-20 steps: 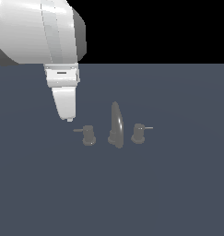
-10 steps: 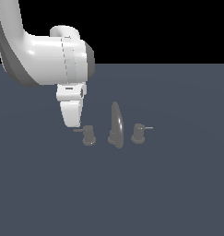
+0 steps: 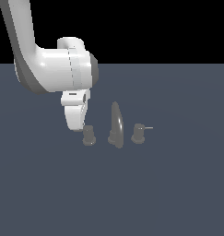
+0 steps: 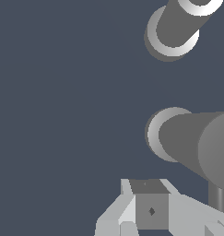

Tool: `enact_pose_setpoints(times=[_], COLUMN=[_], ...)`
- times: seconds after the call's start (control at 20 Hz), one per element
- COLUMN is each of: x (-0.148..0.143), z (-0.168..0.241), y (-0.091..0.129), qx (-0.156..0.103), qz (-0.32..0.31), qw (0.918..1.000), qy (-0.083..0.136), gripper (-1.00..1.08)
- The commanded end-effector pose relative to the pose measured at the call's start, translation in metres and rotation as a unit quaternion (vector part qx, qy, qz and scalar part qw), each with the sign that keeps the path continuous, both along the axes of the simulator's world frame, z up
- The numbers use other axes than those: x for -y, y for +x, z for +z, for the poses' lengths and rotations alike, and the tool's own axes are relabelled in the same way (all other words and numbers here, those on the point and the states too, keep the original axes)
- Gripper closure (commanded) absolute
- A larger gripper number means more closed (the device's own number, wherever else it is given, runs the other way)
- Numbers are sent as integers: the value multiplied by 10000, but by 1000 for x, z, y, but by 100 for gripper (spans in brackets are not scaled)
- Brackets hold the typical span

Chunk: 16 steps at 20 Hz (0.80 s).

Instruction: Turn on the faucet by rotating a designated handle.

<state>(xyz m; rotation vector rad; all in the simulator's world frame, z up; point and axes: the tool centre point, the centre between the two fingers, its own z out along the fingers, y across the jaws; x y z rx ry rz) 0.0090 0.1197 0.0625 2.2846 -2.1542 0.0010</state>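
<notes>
on the dark grey floor the faucet stands, its designated handle on the exterior view's left of the spout. the gripper hangs just beside this knob; if it is released or clenched, i cannot tell.

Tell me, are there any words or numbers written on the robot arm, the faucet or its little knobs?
There are none: no word, number, brand or sign can be read on the arm, the gripper, the spout, either knob or the dark floor. The only mark is a tiny dark diamond on the gripper, not a letter.
</notes>
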Motion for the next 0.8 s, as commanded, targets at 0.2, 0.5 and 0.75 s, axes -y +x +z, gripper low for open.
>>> enact_pose_setpoints(times=[0.2, 0.5, 0.75], x=[0, -5, -13], z=[1, 1, 1], y=[0, -10, -28], qx=[3, 3, 3], qz=[8, 8, 8], qw=[10000, 10000, 10000], qy=[7, 7, 7], gripper=[108, 108, 108])
